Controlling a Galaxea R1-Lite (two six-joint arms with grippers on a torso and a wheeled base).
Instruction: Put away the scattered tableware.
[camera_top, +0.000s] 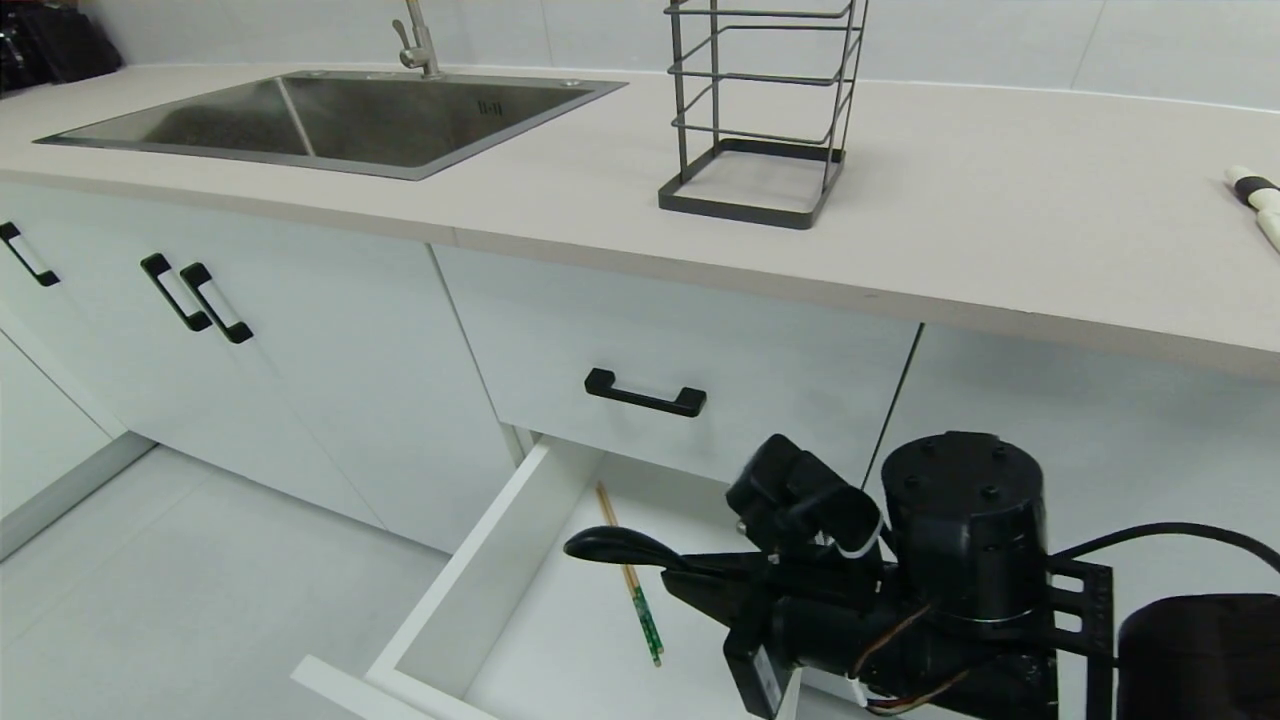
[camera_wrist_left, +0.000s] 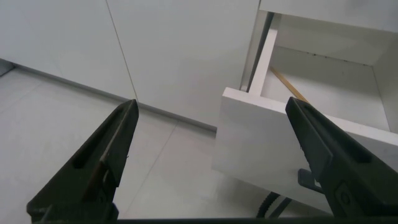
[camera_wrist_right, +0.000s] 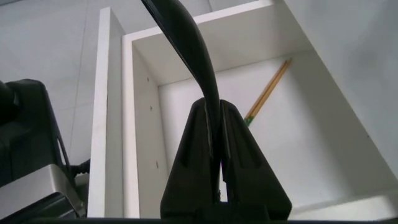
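You're holding the spoon (camera_top: 610, 547) clamped in your right gripper (camera_top: 712, 583) over the open drawer (camera_top: 480, 570), above the chopsticks (camera_top: 630, 578), with the left gripper (camera_wrist_left: 211, 107) spread apart near its front, and releasing this close to the left wall is probably risking a floor drop.

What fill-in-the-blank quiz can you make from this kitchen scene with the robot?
The right gripper is shut on a ____ utensil.
A pair of chopsticks lies inside the open ____.
The wire rack stands on the counter to the right of the ____.
The left gripper has its fingers ____.
Missing words: black; drawer; sink; open.
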